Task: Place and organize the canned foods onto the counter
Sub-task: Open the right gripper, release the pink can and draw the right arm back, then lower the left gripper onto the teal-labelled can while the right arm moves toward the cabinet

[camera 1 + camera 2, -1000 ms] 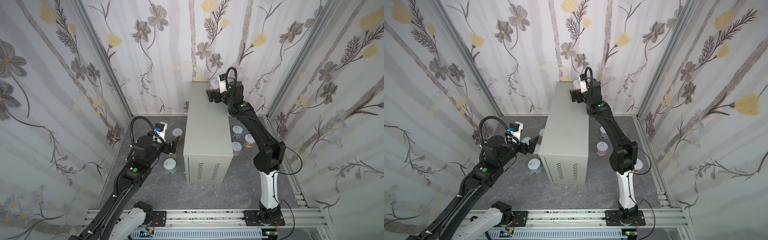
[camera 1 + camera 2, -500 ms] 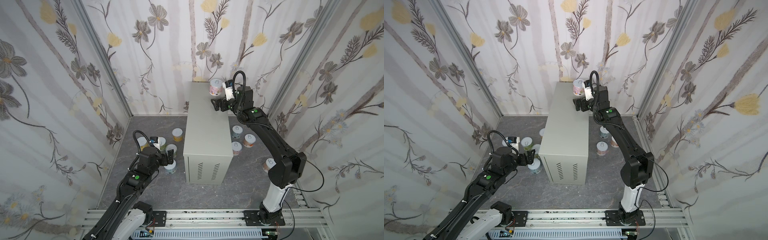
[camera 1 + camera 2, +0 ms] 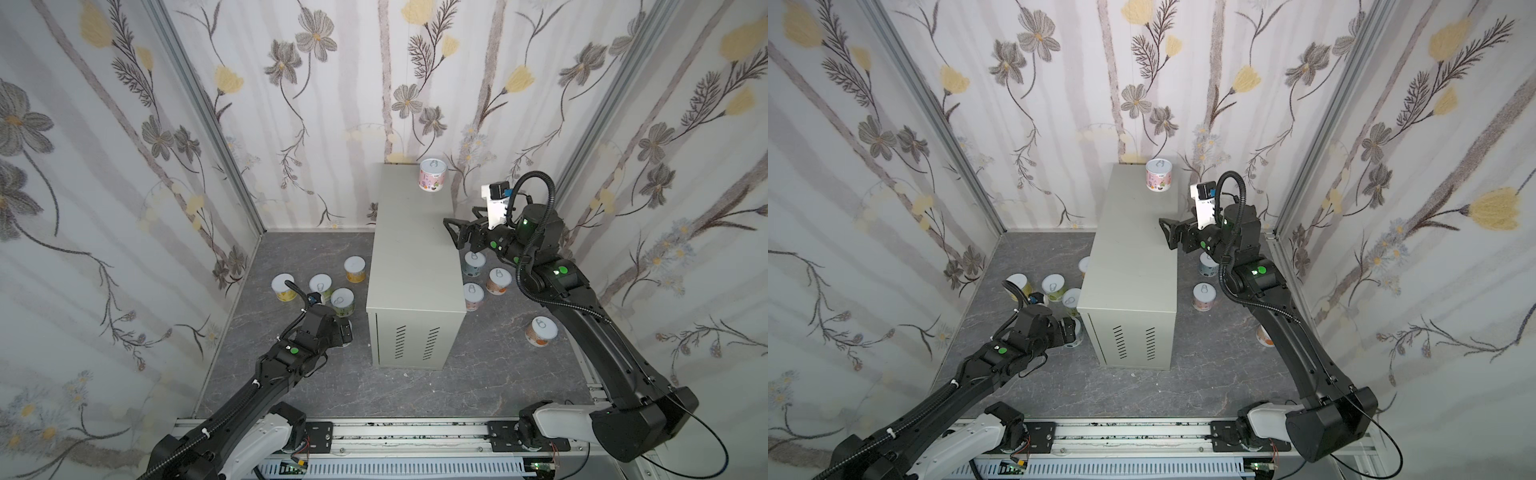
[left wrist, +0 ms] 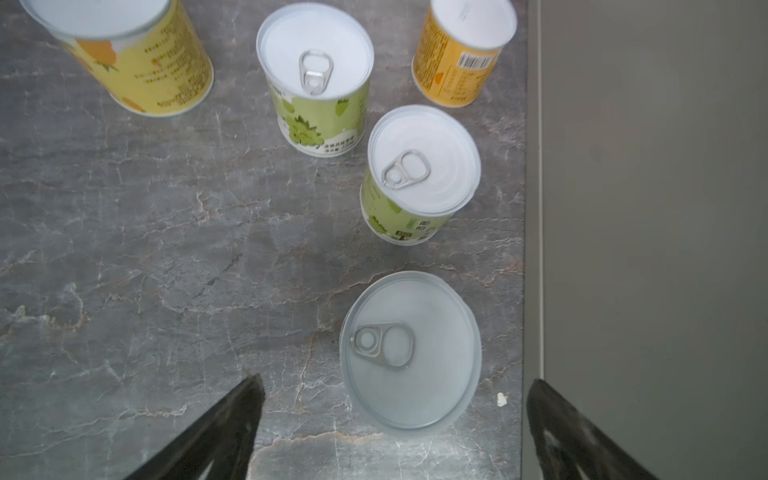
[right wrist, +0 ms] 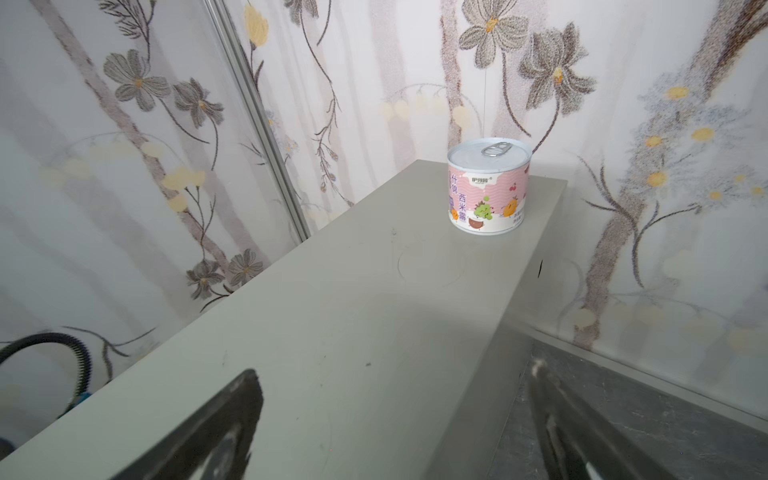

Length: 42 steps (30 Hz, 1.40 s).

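L pincer point(image 4: 395, 380) lowered, prob. over tin point(image 4: 432, 332).

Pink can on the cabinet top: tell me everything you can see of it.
The pink can is a short cylindrical tin with a silvery-white lid and pull tab, wrapped in a pink-and-white label with cartoon fruit and printed characters. It looks unopened. It stands upright on the counter, at its far end by the wall, close to the edge on the right arm's side. Only the counter top touches it; the right gripper, open, is well apart from it.
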Tool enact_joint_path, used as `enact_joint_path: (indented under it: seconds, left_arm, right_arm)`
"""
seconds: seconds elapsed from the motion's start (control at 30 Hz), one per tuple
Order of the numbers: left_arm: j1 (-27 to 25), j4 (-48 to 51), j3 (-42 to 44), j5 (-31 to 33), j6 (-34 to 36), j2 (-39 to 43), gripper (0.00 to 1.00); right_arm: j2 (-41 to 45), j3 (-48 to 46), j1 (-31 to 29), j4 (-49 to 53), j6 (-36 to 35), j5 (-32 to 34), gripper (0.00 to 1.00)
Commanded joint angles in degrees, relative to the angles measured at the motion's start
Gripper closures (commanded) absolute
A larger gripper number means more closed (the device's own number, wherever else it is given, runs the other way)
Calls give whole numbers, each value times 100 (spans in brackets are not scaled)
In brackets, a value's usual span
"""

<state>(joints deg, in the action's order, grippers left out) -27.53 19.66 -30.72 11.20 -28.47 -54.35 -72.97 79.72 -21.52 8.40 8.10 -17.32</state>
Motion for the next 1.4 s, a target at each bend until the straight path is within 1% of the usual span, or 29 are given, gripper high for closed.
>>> enact_joint_path:
  seconds: [0.0, 0.17, 0.3, 0.57, 0.67, 0.8, 1.0, 1.13, 1.23, 1.37]
  left_arm:
    - [-90, -244, 40, 332, -320, -209, 0]
    - [-95, -539, 134, 335, -318, -326, 0]
    - [-145, -692, 95, 305, -254, -611, 0]
    - [-393, -982, 5, 479, -205, -1175, 0]
    - [-458, -1052, -40, 501, -203, -1372, 0]
    - [-534, -973, -160, 707, -210, -1682, 0]
    - [-560, -952, -228, 878, -255, -2036, 0]
    - [-561, -930, -305, 918, -281, -2223, 0]
    - [-569, -886, -341, 949, -339, -2342, 5]
    - [-565, -859, -363, 989, -373, -2388, 13]
  right_arm:
    - [380, -507, -19, -314, 513, -579, 0]
    - [905, -1149, -22, -196, 654, -624, 0]
    - [1189, -1358, -24, 141, 562, -505, 0]
    - [1660, -1659, -25, 193, 482, -356, 0]
    - [1717, -1766, -25, 170, 457, -329, 0]
    - [1730, -1938, -28, 64, 447, -333, 0]
    - [1734, -2105, -22, -57, 408, -388, 5]
    - [1760, -2145, -15, -65, 338, -336, 5]
    - [1794, -2163, -9, -62, 307, -259, 5]
    - [1870, -2197, -3, -72, 269, -212, 5]
